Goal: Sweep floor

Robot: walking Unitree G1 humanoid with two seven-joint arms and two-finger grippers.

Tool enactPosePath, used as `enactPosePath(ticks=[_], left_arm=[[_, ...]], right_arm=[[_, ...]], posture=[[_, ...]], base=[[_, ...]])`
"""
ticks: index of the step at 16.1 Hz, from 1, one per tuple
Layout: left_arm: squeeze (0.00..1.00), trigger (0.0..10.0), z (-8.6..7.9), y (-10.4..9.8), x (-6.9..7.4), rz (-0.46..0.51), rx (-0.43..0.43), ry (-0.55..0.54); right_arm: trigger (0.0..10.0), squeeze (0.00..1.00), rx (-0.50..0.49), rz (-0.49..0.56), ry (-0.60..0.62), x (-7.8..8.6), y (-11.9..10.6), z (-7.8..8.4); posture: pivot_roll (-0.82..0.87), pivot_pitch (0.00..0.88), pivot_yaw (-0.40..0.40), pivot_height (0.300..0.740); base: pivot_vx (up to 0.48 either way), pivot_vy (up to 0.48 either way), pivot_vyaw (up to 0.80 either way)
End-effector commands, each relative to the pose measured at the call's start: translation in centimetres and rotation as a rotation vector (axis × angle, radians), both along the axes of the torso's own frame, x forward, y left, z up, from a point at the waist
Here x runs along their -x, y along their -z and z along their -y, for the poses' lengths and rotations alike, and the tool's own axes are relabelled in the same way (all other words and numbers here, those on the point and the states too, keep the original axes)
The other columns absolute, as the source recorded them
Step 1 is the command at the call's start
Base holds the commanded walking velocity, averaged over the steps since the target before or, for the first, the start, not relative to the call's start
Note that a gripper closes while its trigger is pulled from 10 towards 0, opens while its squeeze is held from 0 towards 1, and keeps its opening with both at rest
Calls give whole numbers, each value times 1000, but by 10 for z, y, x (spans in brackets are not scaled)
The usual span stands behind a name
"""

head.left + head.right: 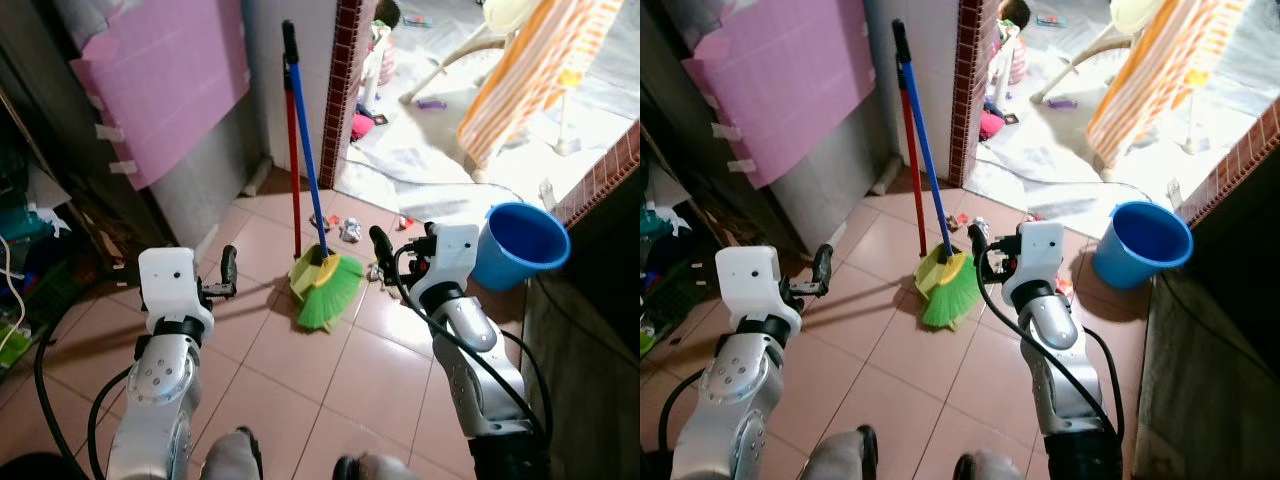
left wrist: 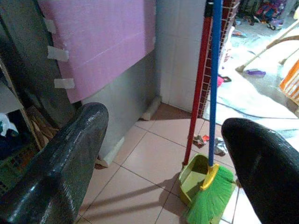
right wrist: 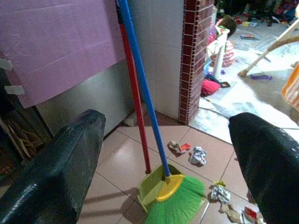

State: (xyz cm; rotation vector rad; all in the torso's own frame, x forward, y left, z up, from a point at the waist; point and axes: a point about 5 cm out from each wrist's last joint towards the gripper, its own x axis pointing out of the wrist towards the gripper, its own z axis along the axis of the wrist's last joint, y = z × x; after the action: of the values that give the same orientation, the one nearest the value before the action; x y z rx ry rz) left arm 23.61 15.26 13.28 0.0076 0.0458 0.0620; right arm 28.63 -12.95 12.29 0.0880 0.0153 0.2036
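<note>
Both arms raised, left hand and right hand (fingers spread) facing broom.

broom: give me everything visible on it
The broom has a long blue handle with a black top grip, a yellow collar and bright green bristles that look like plastic. It stands leaning against the white wall corner, bristles splayed on the pink tile floor, resting in or against the green dustpan whose red handle stands alongside. Neither gripper touches it; litter lies just behind.

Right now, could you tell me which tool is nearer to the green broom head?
The right tool, just beside the broom head on its right. The left tool is farther off on its left.
</note>
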Motion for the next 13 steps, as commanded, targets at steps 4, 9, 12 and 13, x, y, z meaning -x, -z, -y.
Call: enactPosePath(ticks=[4,9,12,13], left_arm=[[0,10000,0,3,0,-18,0,1],[0,10000,2,3,-1,-19,2,6],[0,10000,3,3,-1,-21,3,8],[0,10000,3,4,-1,-22,3,7]], right_arm=[[10000,0,1,9,7,1,0,2],[10000,0,9,15,3,1,0,2],[10000,0,12,15,-4,1,0,2],[10000,0,11,15,-7,1,0,2]], posture=[[47,132,-47,740],[46,132,-46,740],[45,133,-49,740],[45,132,-51,740]], base=[[302,0,0],[302,0,0],[303,0,542],[304,0,712]])
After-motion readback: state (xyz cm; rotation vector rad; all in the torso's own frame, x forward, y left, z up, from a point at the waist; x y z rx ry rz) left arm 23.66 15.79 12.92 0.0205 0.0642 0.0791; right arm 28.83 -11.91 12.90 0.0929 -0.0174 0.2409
